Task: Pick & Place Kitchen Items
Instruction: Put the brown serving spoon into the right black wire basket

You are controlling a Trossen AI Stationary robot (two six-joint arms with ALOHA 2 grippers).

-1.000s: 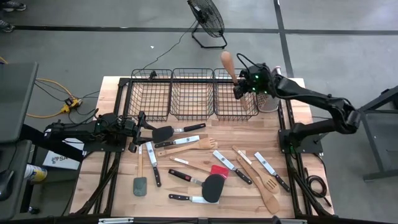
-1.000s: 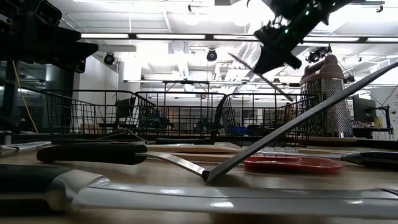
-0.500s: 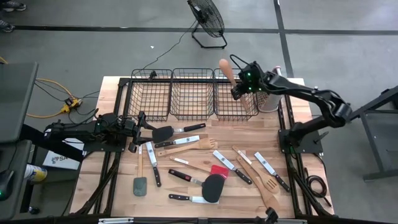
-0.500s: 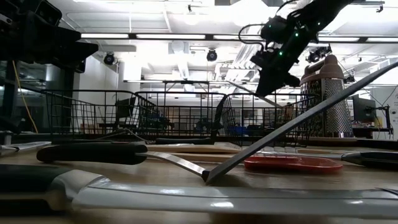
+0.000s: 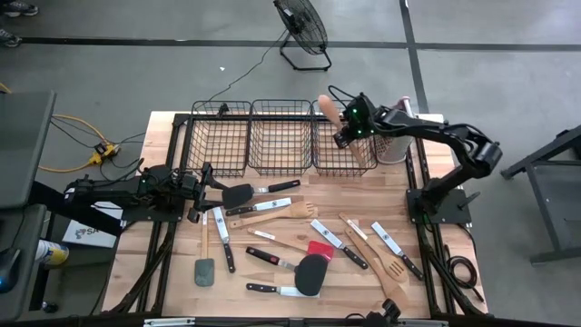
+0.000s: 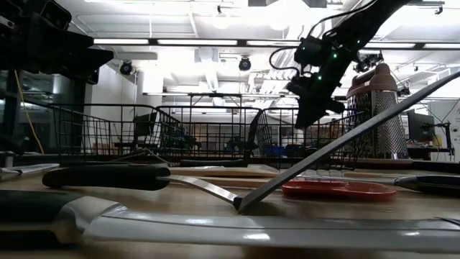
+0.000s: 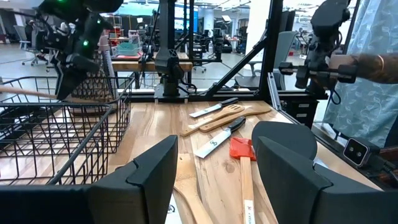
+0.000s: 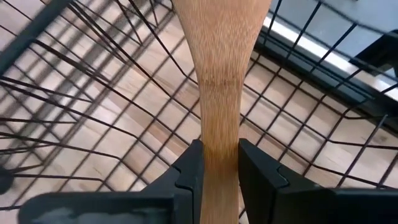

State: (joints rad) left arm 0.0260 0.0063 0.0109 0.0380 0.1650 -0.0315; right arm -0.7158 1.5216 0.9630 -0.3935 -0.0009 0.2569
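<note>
A pale wooden spoon [image 5: 329,110], clamped by its handle between the fingers of the right gripper [image 5: 346,134], hangs over the rightmost wire basket [image 5: 341,150] of three black baskets along the table's far edge; the right wrist view shows the handle [image 8: 219,124] pinched between the two dark fingers [image 8: 189,171], with basket wire and the wooden floor under it just beyond. The middle basket [image 5: 280,138] and the left basket [image 5: 221,138] hold nothing that can be seen. Beside the right basket stands a box grater [image 5: 396,136]. The other utensils, including a black spatula [image 5: 310,274], a red spatula [image 5: 320,248] and several knives [image 5: 388,239], lie scattered on the wooden table [image 5: 418,195] in front of the baskets. The left gripper [image 5: 201,181] is held above the table's left side, its fingers spread apart and holding nothing. Compared with a second ago, the right arm has lowered the spoon, bringing it from high above the basket's far rim down toward its inside; the left arm has not moved.
</note>
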